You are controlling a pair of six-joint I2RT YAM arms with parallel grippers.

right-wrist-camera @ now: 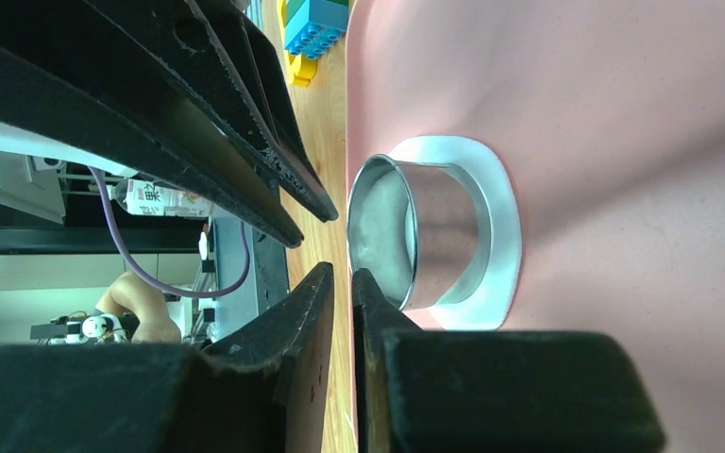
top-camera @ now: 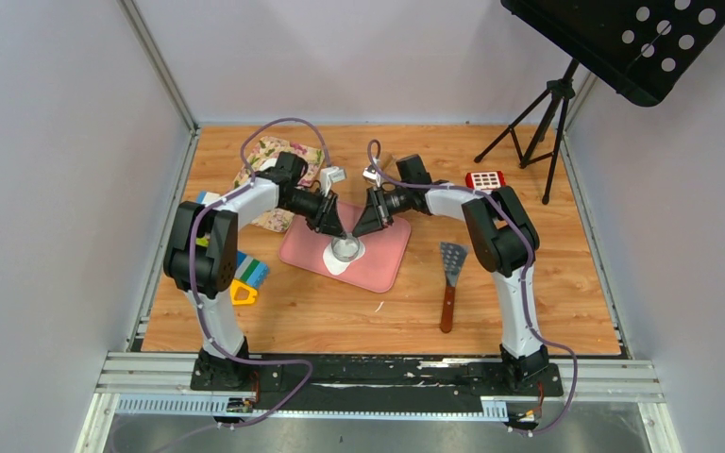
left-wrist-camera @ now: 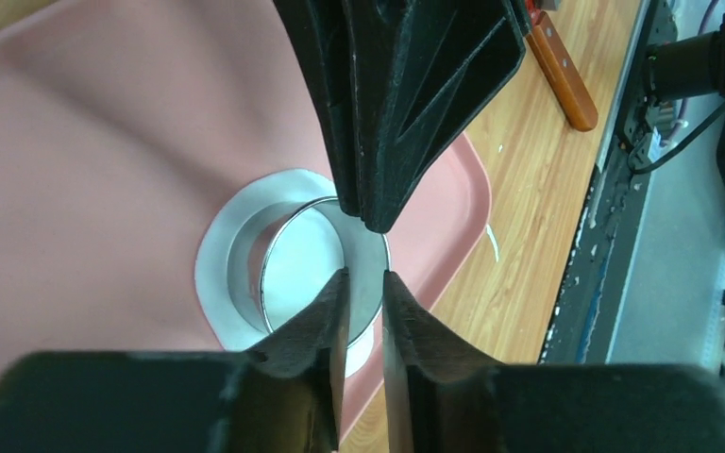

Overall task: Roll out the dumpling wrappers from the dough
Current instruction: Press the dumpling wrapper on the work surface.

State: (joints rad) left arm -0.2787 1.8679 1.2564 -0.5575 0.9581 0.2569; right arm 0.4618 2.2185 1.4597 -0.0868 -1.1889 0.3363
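The left tool (top-camera: 340,232) reaches in from ten o'clock of the middle of the pink mat (top-camera: 387,266). Its fingers are drawn nearly together, with only a thin slit between them. In the left wrist view that slit sits over the near wall of the ring cutter (top-camera: 345,249). I cannot tell whether the fingers pinch that wall or merely bear on the rim.

The cutter stands upright, its axis vertical, on the dough (top-camera: 339,268). The dough is a flattened white sheet at the centre of the mat, and a white margin shows around the ring's foot.

The right tool (top-camera: 360,229) comes in from two o'clock, its fingers likewise pressed almost shut and its tips beside the left tool's at the back of the cutter's rim. The ring therefore lies just in front of the two tools' tips, with neither arm nearer.

The step in hand looks like stamping a round out of the sheet. The coming move probably depends on both tools keeping the ring level.

A spatula (top-camera: 450,283) lies on the surface (top-camera: 547,311) at four o'clock of the mat, well apart.
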